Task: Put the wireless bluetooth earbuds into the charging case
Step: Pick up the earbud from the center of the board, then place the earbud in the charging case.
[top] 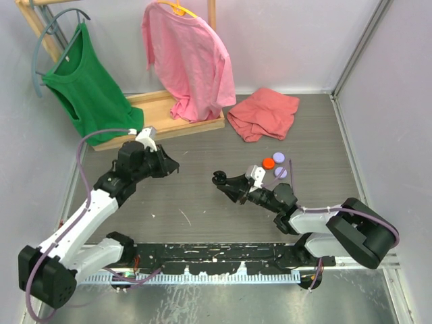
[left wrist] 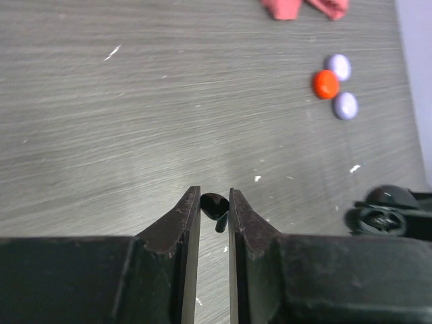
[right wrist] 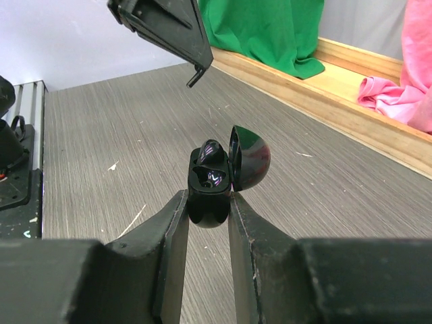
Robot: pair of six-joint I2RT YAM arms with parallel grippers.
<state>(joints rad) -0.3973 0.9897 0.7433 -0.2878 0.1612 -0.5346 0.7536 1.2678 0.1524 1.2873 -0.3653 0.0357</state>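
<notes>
Earbud (left wrist: 214,203) is pinched at the very tips of the left gripper (left wrist: 214,195), jaws narrow. Case (right wrist: 214,177) is clamped lid-open in the right gripper (right wrist: 208,198), well apart. Shallow hold: earbud could be twisted or dropped if entry is misaligned.

Item one: black earbud (left wrist: 213,202), glossy, rounded head with a short stem. It is pinched between the fingertips of the left gripper (left wrist: 214,197), clear of the table, with the stem projecting past the tips.

Item two: black charging case (right wrist: 206,202), glossy and rounded. It is clamped at its lower body by the right gripper (right wrist: 208,197) and held upright above the table. Its lid (right wrist: 248,156) is hinged open to one side. A dark shape sits in the far bay; it is the other bud
</notes>
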